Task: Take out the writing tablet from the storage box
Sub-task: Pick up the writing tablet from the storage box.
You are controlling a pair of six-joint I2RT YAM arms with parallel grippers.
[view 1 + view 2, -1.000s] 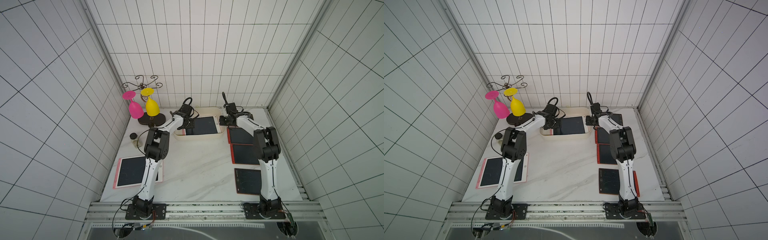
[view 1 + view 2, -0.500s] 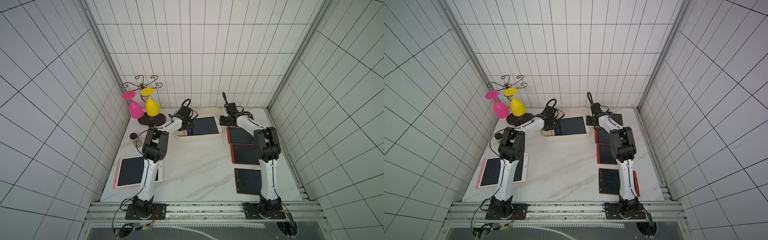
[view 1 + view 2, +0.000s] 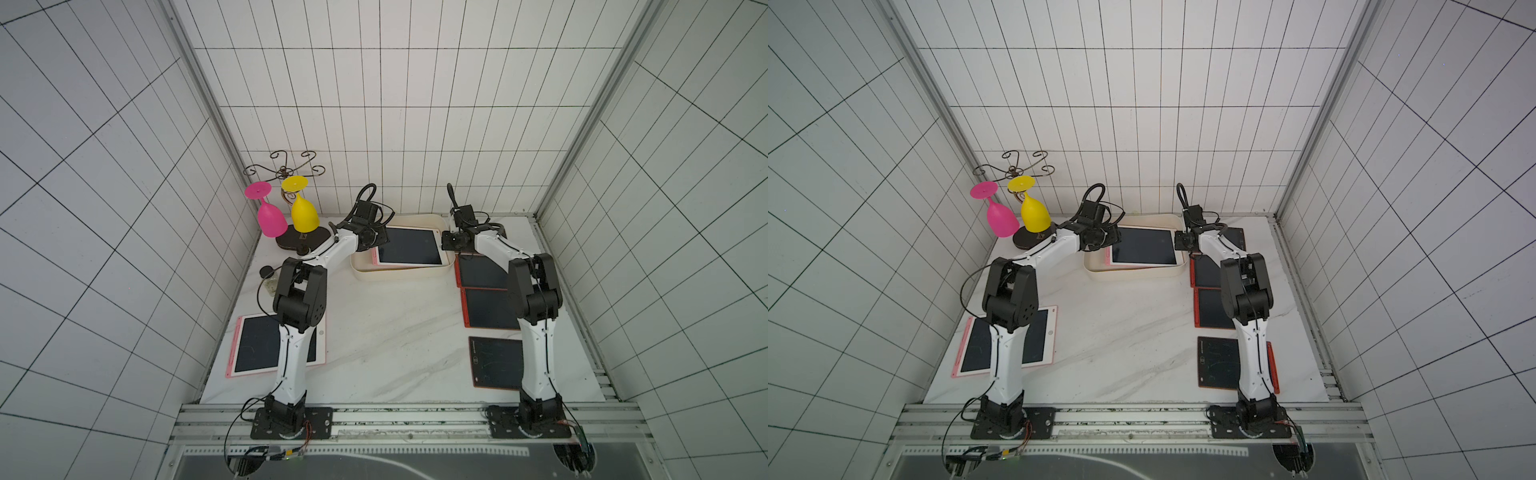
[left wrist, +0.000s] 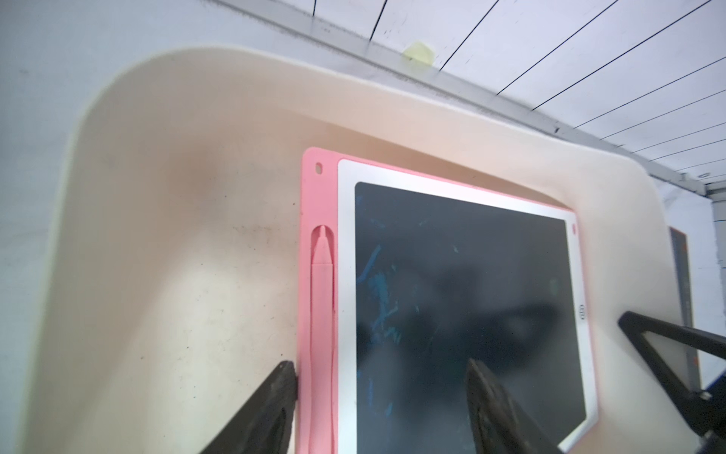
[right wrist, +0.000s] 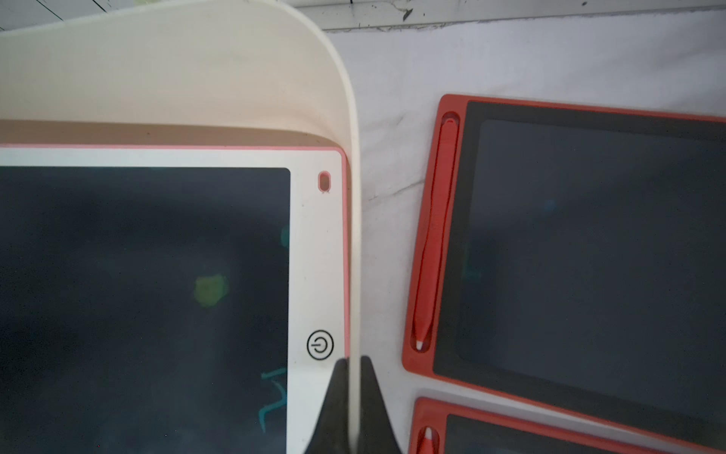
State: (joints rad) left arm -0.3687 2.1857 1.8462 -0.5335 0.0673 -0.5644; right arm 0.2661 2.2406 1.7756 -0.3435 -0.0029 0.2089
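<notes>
The cream storage box (image 3: 399, 276) (image 3: 1133, 272) stands at the back middle of the table. In it lies a writing tablet (image 3: 409, 246) (image 3: 1142, 246) with a dark screen, a white frame and a pink edge holding a pink stylus (image 4: 323, 283). My left gripper (image 3: 376, 243) (image 4: 380, 365) is open over the box, above the tablet's left end. One finger (image 4: 275, 397) is just outside the pink edge and the other hangs over the screen. My right gripper (image 3: 446, 241) (image 5: 354, 359) is shut on the box's right wall (image 5: 345, 118), one finger inside and one outside.
Three orange-red tablets (image 3: 482, 270) (image 3: 490, 307) (image 3: 496, 361) lie in a row along the right side under my right arm. A pink-white tablet (image 3: 257, 349) lies at front left. A rack with a pink goblet (image 3: 272, 216) and a yellow goblet (image 3: 304, 214) stands at back left.
My left gripper's jaws have drawn closer together above the tablet's pink edge. The right gripper has kept its hold on the box wall.
</notes>
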